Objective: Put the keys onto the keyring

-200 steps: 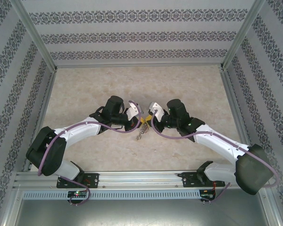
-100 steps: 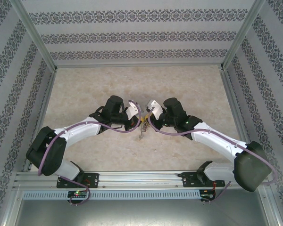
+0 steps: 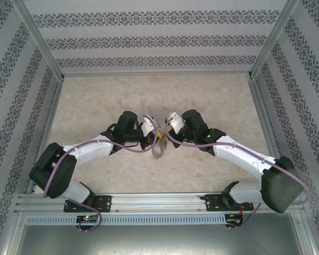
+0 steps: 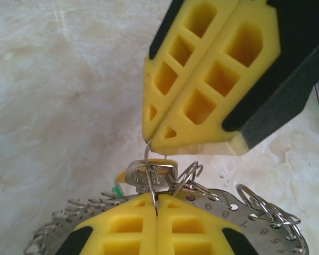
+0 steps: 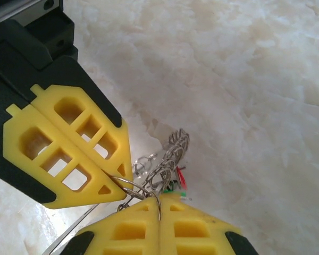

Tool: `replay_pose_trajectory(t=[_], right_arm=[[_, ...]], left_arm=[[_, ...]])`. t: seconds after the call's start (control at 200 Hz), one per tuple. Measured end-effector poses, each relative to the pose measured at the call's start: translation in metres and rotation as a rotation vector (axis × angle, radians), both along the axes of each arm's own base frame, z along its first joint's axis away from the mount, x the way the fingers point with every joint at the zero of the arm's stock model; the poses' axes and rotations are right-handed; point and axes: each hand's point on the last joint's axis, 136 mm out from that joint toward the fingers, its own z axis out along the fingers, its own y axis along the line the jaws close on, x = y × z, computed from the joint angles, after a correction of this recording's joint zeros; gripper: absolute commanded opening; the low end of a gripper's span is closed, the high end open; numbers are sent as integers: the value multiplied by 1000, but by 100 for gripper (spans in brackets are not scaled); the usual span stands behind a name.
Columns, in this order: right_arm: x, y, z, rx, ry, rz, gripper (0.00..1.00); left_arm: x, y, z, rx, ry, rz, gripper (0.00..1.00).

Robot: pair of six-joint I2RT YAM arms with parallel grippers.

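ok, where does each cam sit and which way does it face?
Top: above and behind the bases, looking down at the table; both arms show, with the left gripper and right gripper meeting mid-table.
Left wrist: on the left arm, looking past its own shut fingers at the right gripper.
Right wrist: on the right arm, looking past its own shut fingers at the left gripper.
Shared: both wrist views show the small ring pinched by both grippers, with the keyring beneath.

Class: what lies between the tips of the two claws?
A thin wire ring bridges the gap from left claw to right claw, a key beside it; the left wrist view shows it.
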Motion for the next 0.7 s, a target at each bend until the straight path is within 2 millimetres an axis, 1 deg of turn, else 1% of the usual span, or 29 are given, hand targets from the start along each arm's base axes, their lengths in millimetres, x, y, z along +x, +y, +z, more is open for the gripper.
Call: replay_pose_trajectory(t=[0.325,0.47,0.699], right_arm=[[0,0,1,-2,17,-11,0],[3,0,-2,-30,18,-11,0],[1,2,-2,-32,14,4,0]], left_arm=[[4,0,-2,-130,6,80,0],[7,-1,-4,-151,19,94,0],[7,-2,-7,-153,37,101,10]])
